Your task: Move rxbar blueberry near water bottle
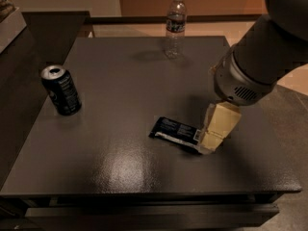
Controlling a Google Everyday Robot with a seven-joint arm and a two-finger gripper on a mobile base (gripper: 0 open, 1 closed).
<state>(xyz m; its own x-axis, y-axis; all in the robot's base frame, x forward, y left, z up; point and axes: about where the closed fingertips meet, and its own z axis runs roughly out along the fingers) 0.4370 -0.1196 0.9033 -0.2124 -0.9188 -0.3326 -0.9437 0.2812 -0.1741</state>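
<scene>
The rxbar blueberry [175, 130] lies flat on the dark table [120, 85], right of the middle, a dark navy wrapper with white print. The water bottle [175, 26] stands upright at the far edge, clear with a white cap and a dark label band. My gripper [213, 139] hangs from the arm at the right, its cream fingers [219, 126] pointing down at the bar's right end, still well above it.
A dark-blue soda can [61, 90] stands upright near the table's left edge. The grey arm housing [250, 76] fills the upper right. A dark counter [19, 61] runs along the left. The table's front edge is close to the bar.
</scene>
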